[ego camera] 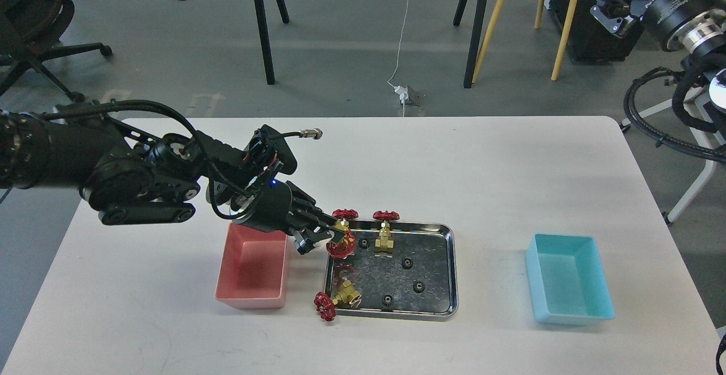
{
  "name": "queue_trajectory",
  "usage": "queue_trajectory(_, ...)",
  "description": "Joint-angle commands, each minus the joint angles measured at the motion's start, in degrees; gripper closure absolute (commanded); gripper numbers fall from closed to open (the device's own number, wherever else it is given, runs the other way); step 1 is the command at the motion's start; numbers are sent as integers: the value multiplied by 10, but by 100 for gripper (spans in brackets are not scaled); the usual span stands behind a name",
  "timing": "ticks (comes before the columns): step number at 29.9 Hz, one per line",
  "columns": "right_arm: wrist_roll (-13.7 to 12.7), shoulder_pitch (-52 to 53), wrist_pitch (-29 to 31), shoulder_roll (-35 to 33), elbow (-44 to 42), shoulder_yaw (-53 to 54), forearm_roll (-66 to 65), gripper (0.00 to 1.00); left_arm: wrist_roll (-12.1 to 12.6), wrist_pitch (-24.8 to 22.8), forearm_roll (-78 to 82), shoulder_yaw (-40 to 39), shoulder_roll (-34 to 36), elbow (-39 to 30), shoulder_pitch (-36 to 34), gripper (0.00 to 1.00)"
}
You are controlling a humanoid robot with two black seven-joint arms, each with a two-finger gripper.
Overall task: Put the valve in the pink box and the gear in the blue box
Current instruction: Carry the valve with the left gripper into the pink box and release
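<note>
My left gripper [328, 243] is shut on a valve [341, 248] with a red handwheel and holds it above the left edge of the steel tray [452, 273], just right of the pink box [252, 270]. Two more valves stand at the tray's back left [345, 215] and back middle [385, 237]. A third [339, 297] lies over the front left rim. Several black gears, one of them [406, 262], lie in the tray. The blue box [570, 278] stands at the right and holds nothing. My right gripper [611, 7] is open, high at the top right, off the table.
The white table's [454, 165] back half is bare. Beyond it are stool and easel legs [262, 23], floor cables and an office chair [34, 40]. A cable connector [312, 133] sticks out from my left wrist.
</note>
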Motion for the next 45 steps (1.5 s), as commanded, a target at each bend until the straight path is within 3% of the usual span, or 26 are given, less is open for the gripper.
queue_trajectory(1,-1,7,0,1,-3,-2,0,1,0,2,4,0,47,-21,-9,87)
queue_trajectory(8,-1,4,0,2,-3,-2,0,1,0,1,69,0,163,-74,-32,87)
queue_trajectory(14,-1,2,0,2,-3,-3,0,1,0,1,108,1,217,-107,-30,87)
queue_trajectory(45,0,-14,0,2,-2,-3,1,1,0,26,126,-17,169,13,111,85)
